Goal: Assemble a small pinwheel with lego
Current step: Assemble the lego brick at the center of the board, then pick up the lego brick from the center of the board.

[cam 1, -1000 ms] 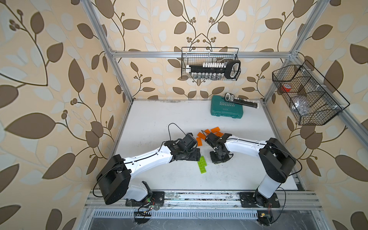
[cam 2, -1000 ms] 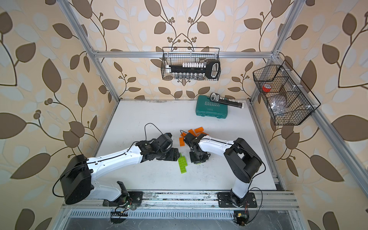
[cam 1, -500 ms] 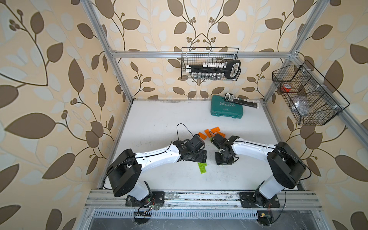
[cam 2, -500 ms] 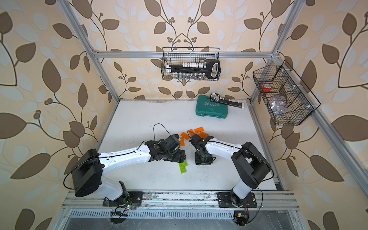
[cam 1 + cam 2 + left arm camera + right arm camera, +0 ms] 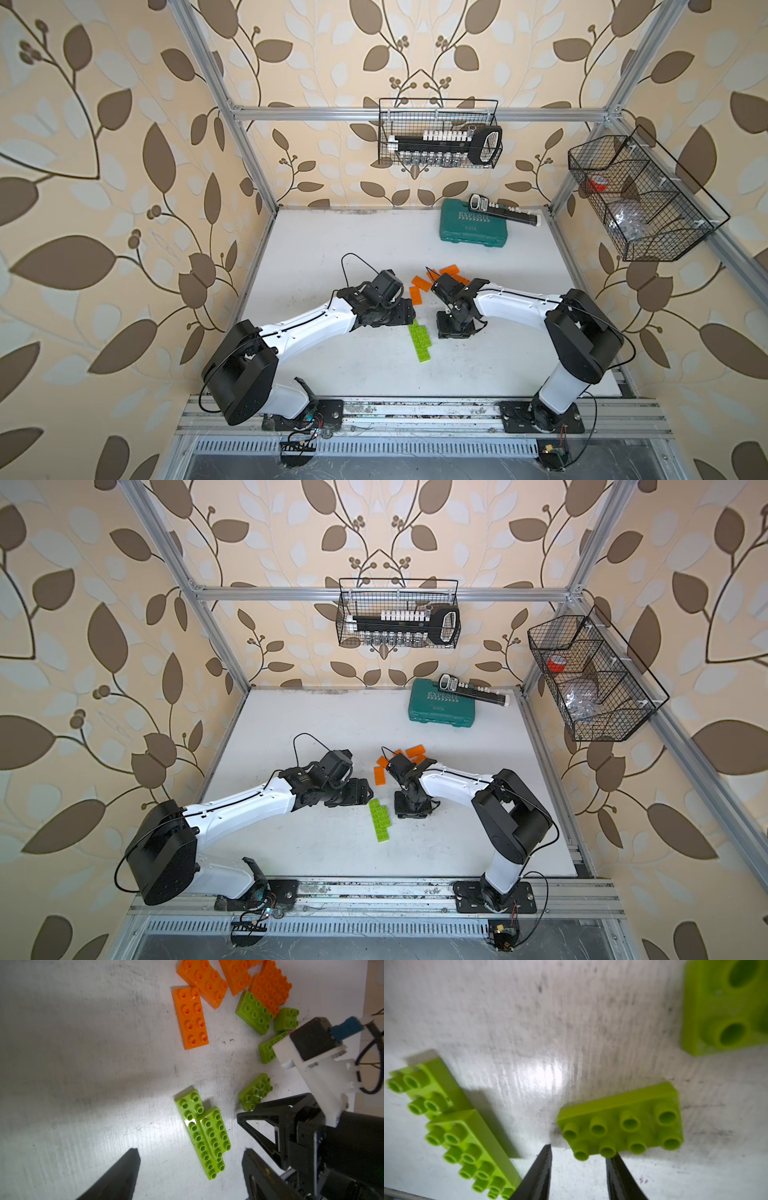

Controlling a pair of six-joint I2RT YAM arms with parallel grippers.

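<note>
The left arm [image 5: 311, 328] and right arm [image 5: 515, 305] have white shells, bulky black joints and thin black cables. Black base plates [image 5: 513, 415] sit at six o'clock.

Mid-frame in both top views the right arm [image 5: 511, 305] hides the loose lime bricks [image 5: 255, 1092] and part of the orange bricks [image 5: 417, 296]. In the right wrist view one lime brick [image 5: 724, 1007] is cut by the frame edge, the joined lime bricks [image 5: 467, 1147] fairly sharp. Wire basket [image 5: 648, 245] contents, right of frame: too small to tell
</note>
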